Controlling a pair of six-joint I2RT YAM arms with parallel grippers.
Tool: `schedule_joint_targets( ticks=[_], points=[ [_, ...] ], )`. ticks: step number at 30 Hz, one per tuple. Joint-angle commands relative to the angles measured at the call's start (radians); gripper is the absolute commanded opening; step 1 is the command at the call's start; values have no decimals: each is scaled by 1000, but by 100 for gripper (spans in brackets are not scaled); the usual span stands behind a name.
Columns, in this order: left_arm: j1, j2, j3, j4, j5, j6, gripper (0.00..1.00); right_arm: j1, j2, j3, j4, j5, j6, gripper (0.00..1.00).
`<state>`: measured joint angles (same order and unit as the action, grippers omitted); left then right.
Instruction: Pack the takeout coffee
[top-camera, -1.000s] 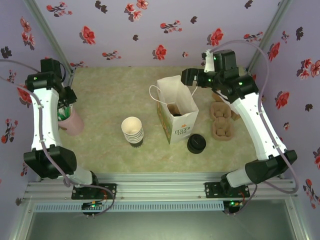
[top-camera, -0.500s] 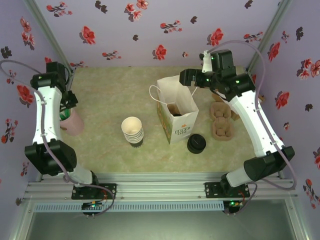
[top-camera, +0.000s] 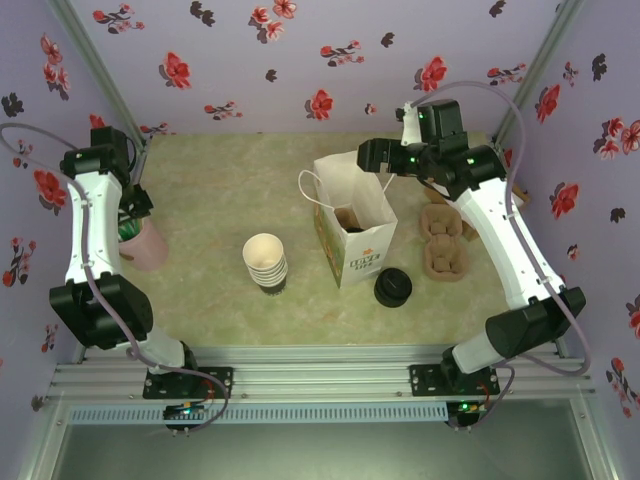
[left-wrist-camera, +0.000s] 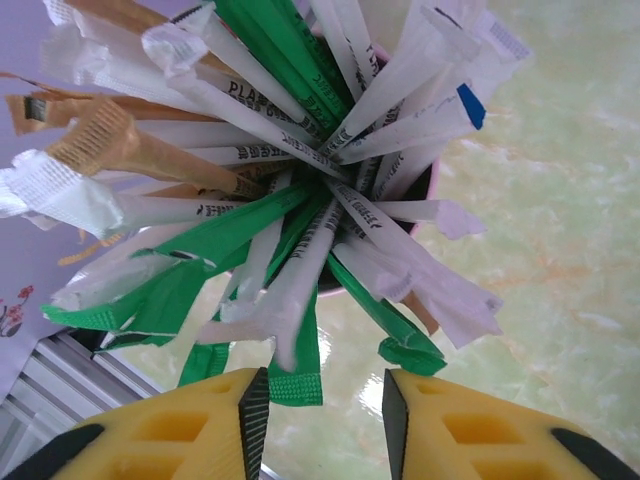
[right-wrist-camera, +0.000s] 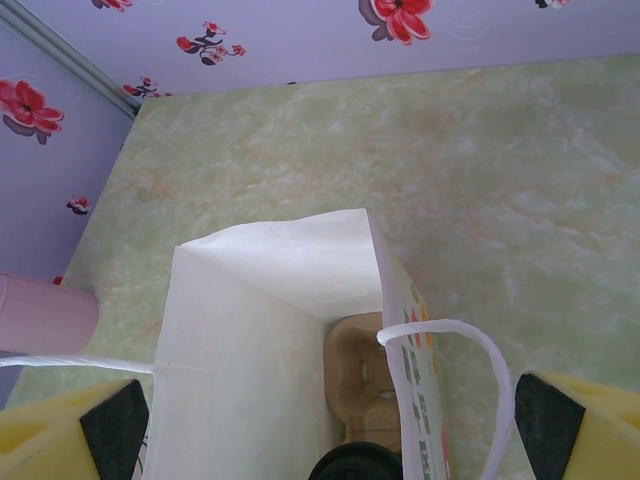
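Note:
The white paper bag (top-camera: 352, 228) stands open mid-table. Inside it lies a brown cup carrier (right-wrist-camera: 372, 375), and at the bag's near end a round black lid (right-wrist-camera: 355, 464) sits in the carrier; this is the takeout coffee, its cup hidden under the lid. My right gripper (right-wrist-camera: 330, 428) hovers over the bag's mouth, open, with its fingers wide on either side and nothing between them. It also shows as the right gripper (top-camera: 377, 155) at the bag's far edge. My left gripper (left-wrist-camera: 322, 422) is open above a pink cup of sachets (left-wrist-camera: 300, 170); a green sachet end (left-wrist-camera: 294, 386) hangs by its left finger.
A stack of lidless cream cups (top-camera: 265, 262) stands left of the bag. A stack of loose black lids (top-camera: 393, 288) sits at the bag's near right corner. Brown cup carriers (top-camera: 443, 240) lie further right. The pink sachet cup (top-camera: 146, 246) is by the left wall.
The left arm has drawn back and down a little over the pink cup. The right gripper has barely moved over the bag, still open.

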<state>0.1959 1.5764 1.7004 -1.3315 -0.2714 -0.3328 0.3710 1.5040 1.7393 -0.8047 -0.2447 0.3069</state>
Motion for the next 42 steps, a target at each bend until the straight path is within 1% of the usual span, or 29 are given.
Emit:
schedule_joint_targets(
  ticks=[1, 5, 10, 13, 18, 21, 24, 29, 31, 34, 37, 42],
  points=[
    [11, -12, -6, 5, -30, 0, 43, -7, 6, 6, 14, -23, 6, 96],
    [11, -6, 9, 1, -28, 0, 45, -7, 7, 5, 15, -27, 7, 95],
    [14, -5, 7, 5, -29, 1, 45, -7, 13, 4, 17, -28, 8, 95],
    [14, 4, 1, 10, -28, 1, 39, -7, 14, 5, 18, -28, 7, 95],
    [14, 15, -10, 20, -25, 1, 34, -7, 16, 4, 15, -26, 6, 95],
    [14, 16, -12, 22, -20, 1, 26, -7, 15, 4, 16, -28, 7, 95],
    [14, 13, -14, 21, -16, 1, 23, -7, 13, 3, 15, -27, 8, 95],
    [13, 7, -11, 16, -9, 3, 10, -7, 13, 3, 16, -31, 6, 95],
    [11, 4, -3, 9, -6, 3, 8, -7, 16, 5, 15, -31, 9, 95],
    [2, -3, 14, -6, -5, 7, 3, -7, 16, 5, 16, -40, 13, 95],
    [-14, -10, 39, -30, -6, 11, 0, -6, 14, 6, 17, -70, 24, 95],
    [-46, -27, 99, -77, -10, 9, 0, -4, 15, 11, 17, -143, 33, 95]
  ],
)
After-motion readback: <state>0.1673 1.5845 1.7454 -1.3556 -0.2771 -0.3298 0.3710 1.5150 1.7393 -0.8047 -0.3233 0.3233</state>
